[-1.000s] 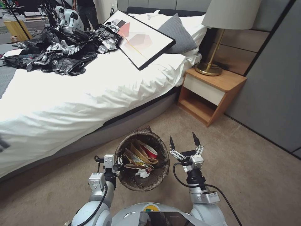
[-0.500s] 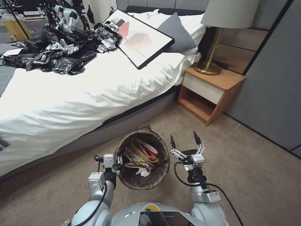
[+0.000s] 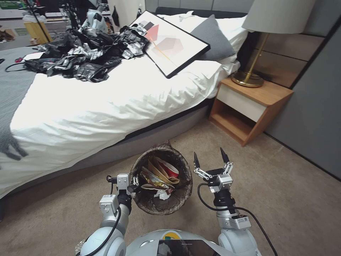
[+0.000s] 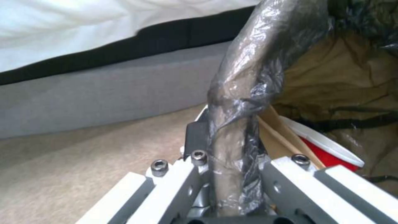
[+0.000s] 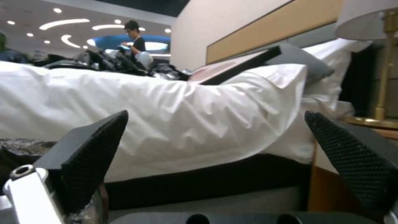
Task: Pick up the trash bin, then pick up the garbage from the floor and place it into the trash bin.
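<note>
The trash bin (image 3: 182, 195), its dark liner folded over the rim, hangs just above the carpet in front of my body. My left gripper (image 3: 131, 185) is shut on the near-left rim; in the left wrist view the liner-wrapped rim (image 4: 248, 77) runs between the left gripper's (image 4: 226, 149) closed jaws. Garbage lies inside the bin: a red-and-white cup (image 3: 171, 171), a tan paper bag (image 3: 157, 170), a snack wrapper (image 3: 152, 180) and a white tissue (image 3: 163, 195). My right gripper (image 3: 209, 155) stands open beside the bin's right side, nothing between its fingers (image 5: 95, 155).
A bed (image 3: 106, 96) with white sheets runs across ahead, carrying a heap of black-and-silver foil bags (image 3: 88, 53) and a framed picture (image 3: 170, 42). A wooden nightstand (image 3: 248, 103) with a brass lamp (image 3: 254, 76) stands at the right, before a grey wall. Bare carpet (image 3: 284, 192) lies to my right.
The whole picture has shifted to the right, so the camera has turned. Both arms and the bin sit as before relative to my body.
</note>
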Tool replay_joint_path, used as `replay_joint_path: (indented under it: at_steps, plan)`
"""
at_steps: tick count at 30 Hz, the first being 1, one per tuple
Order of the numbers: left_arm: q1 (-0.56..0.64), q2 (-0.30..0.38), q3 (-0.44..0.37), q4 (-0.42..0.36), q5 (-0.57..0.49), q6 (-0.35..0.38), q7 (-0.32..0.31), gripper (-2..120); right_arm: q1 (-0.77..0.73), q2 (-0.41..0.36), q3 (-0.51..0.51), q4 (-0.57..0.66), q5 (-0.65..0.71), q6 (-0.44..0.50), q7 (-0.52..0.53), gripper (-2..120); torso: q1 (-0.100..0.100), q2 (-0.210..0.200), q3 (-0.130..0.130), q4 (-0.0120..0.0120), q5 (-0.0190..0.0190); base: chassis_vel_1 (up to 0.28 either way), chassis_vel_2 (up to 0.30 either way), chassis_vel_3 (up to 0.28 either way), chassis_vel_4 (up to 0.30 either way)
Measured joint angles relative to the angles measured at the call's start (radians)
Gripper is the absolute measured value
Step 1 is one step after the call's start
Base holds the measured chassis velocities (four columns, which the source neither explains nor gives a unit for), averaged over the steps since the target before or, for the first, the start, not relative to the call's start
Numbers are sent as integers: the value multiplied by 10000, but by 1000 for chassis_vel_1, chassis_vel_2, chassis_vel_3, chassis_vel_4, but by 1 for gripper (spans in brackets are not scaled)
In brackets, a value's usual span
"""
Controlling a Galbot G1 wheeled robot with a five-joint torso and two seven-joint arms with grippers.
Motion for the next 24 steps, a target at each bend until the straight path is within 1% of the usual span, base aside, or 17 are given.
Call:
replay_joint_path:
  at_steps: [15,24]
  plan:
    - [4,5,-52,-32,-13,7,-15,0,27,-27,86,14,-56,-2,-50,100,0,0,0,1,0,113,109,101,99]
    - [-12,-3,-57,-19,4,-81,-21,0,75,-25,192,10,-159,-108,106,100,0,0,0,4,0,109,117,106,113]
